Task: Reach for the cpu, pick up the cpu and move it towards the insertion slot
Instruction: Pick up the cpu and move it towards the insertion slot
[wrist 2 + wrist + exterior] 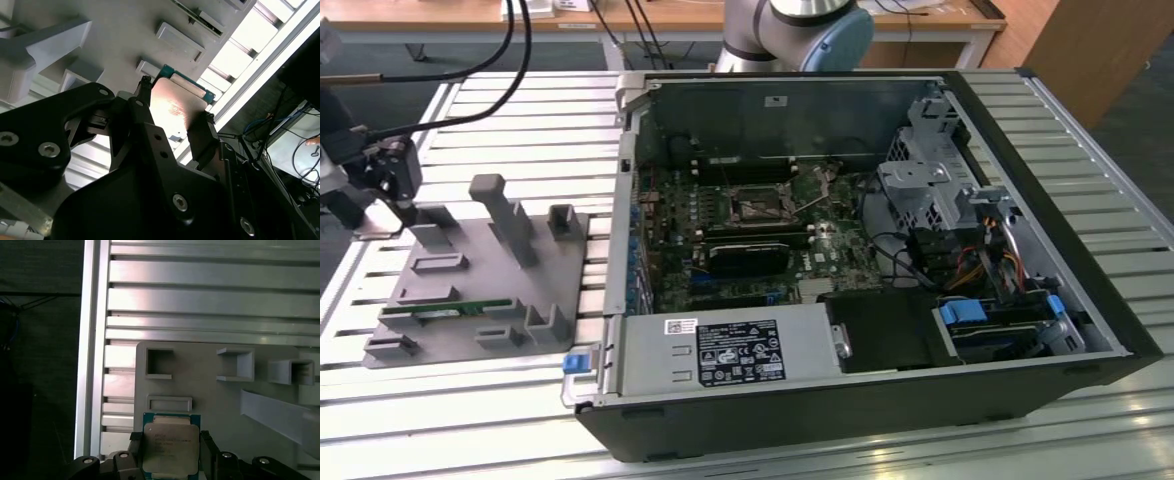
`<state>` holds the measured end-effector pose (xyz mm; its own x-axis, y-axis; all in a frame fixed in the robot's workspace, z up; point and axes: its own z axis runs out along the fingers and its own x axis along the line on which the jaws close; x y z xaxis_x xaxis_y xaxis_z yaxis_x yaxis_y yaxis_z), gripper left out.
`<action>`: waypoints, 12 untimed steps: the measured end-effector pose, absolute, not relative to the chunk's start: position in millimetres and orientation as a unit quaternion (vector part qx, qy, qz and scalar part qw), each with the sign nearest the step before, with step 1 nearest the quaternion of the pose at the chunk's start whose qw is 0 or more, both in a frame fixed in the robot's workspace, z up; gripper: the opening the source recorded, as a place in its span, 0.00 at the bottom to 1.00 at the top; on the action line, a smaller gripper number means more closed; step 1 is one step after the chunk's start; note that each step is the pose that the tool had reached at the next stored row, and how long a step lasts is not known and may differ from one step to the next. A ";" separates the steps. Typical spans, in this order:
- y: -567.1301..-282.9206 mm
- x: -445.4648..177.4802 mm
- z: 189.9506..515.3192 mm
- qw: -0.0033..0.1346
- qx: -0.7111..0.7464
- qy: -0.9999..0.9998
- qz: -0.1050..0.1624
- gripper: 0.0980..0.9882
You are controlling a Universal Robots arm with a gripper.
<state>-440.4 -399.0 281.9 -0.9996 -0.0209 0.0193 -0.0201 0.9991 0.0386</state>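
The gripper (175, 119) is closed narrowly on the cpu (176, 106), whose two opposite edges are pressed by the black fingers (201, 135). In both wrist views the chip is seen flat between them, its silvery metal top facing the cameras and a green rim showing along one edge. The same hold is seen in the first wrist view, where the cpu (169, 445) lies between the fingers (134, 454) of the gripper (170, 456). The chip is clear of the surface beneath.

Directly beneath, the grey fixture block (210, 400) is seen with its rectangular pockets and raised posts. In the exterior view the gripper (384, 190) is placed at the far corner of that block (467, 285), at the exterior view's left. A green memory stick (434, 311) is seated in the block's near part. The block rests on a slatted aluminium table (520, 110).

The insertion slot (758, 207) is found well apart from the gripper, on the motherboard inside the open computer case (1067, 230), with its dark centre exposed.
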 end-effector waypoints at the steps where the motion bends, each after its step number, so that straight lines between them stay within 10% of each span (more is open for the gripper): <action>1: -398.9 -440.4 282.4 0.010 0.010 -1.000 -0.019 0.50; 12: -397.2 -440.4 287.8 0.010 0.010 -1.000 -0.019 0.50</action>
